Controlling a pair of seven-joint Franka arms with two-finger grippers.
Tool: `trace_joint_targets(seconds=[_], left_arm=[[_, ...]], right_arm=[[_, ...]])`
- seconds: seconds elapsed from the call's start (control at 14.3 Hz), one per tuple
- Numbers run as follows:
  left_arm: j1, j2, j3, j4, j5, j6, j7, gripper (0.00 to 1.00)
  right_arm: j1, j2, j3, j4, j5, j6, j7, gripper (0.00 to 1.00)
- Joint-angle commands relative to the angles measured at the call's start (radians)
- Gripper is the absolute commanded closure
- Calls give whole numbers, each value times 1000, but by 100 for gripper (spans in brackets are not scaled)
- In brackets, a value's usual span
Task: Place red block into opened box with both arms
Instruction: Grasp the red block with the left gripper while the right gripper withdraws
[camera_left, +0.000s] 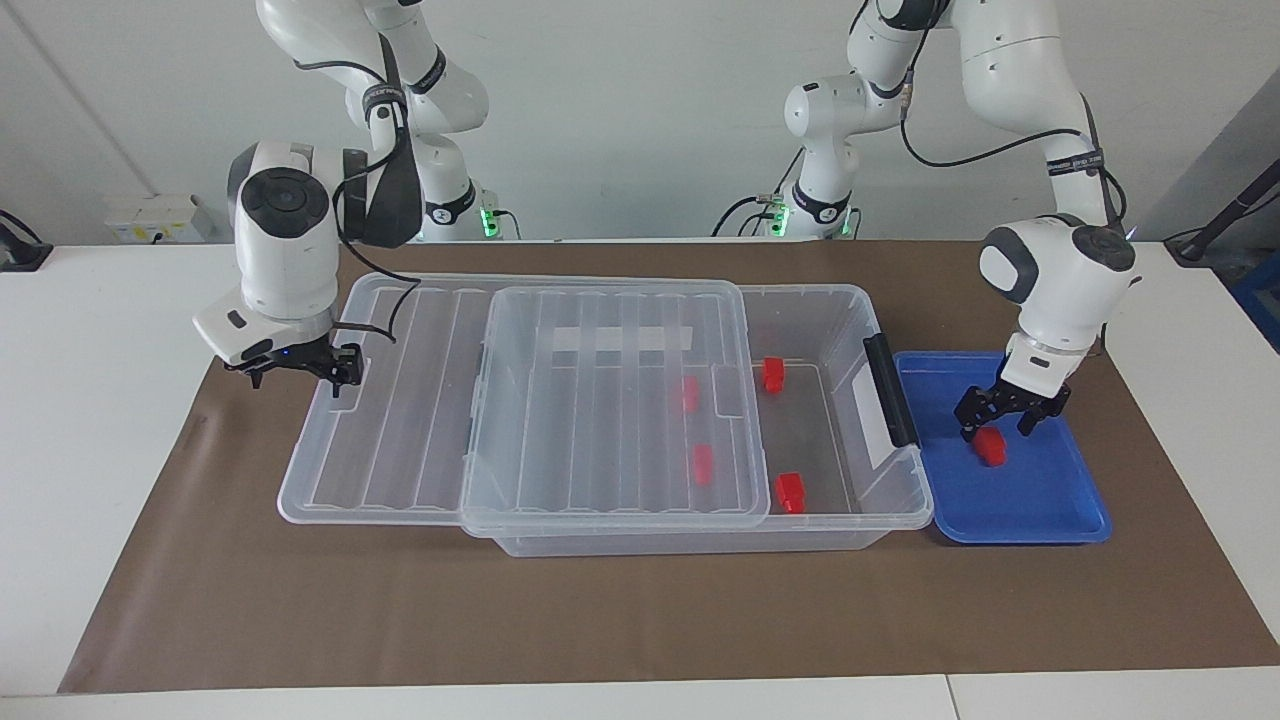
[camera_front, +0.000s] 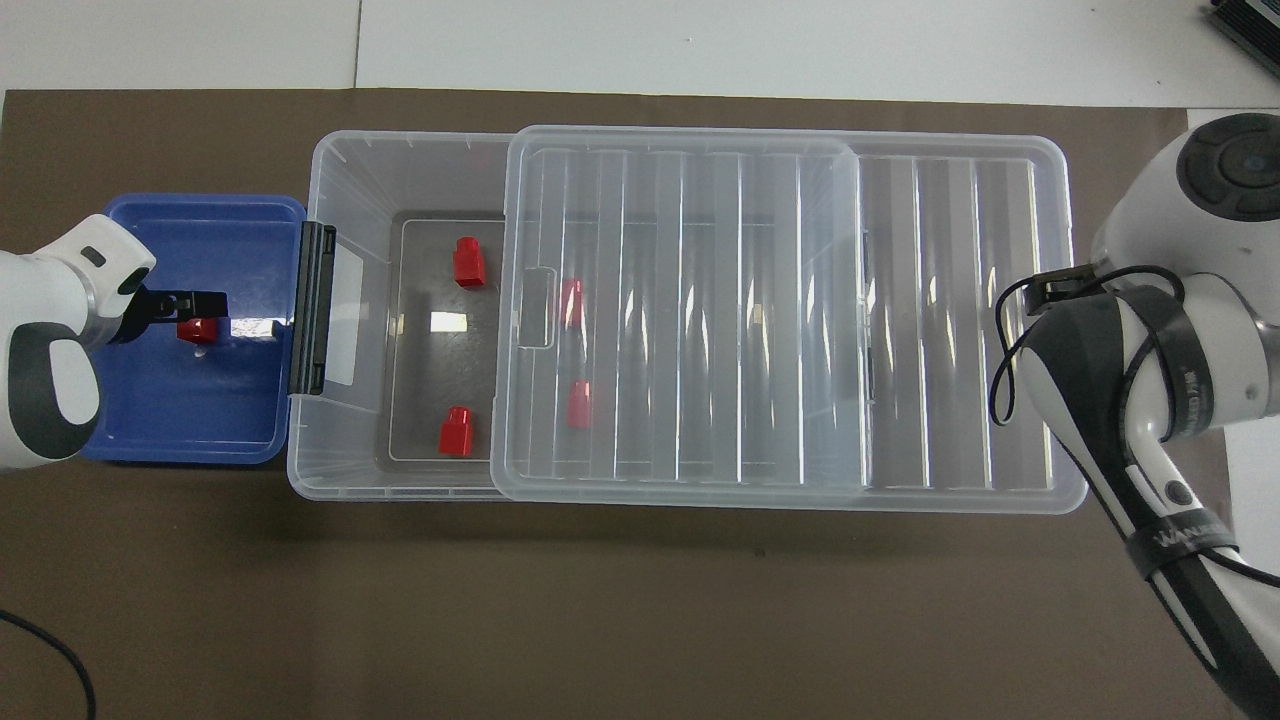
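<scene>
Clear glossy plastic box and ribbed lid; glossy blue plastic tray; shiny red block; matt brown paper-like mat.

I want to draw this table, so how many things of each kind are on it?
Red blocks: 5. One in the blue tray, four in the box
Clear box: 1
Clear lid: 1
Blue tray: 1
Total: 8
</scene>
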Motion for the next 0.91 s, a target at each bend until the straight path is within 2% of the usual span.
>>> trace_joint_targets(seconds=[0.0, 0.28, 0.49, 0.7, 0.84], left_arm=[[29, 1, -9, -38, 9, 70, 59, 0], [18, 19, -9, -43, 9, 101, 54, 0], [15, 21, -9, -54, 9, 113, 37, 5], [15, 21, -9, -97, 9, 192, 42, 5], [15, 21, -9, -104, 9, 202, 40, 5]], right_arm=[[-16, -21, 8, -11, -31, -23, -24, 0], [-14, -21, 8, -11, -31, -25, -24, 0], [-13, -41, 14, -8, -2, -19, -18, 0], [-5, -79, 17, 15, 82, -28, -14, 0], [-3, -120, 19, 18, 150, -39, -13, 0]])
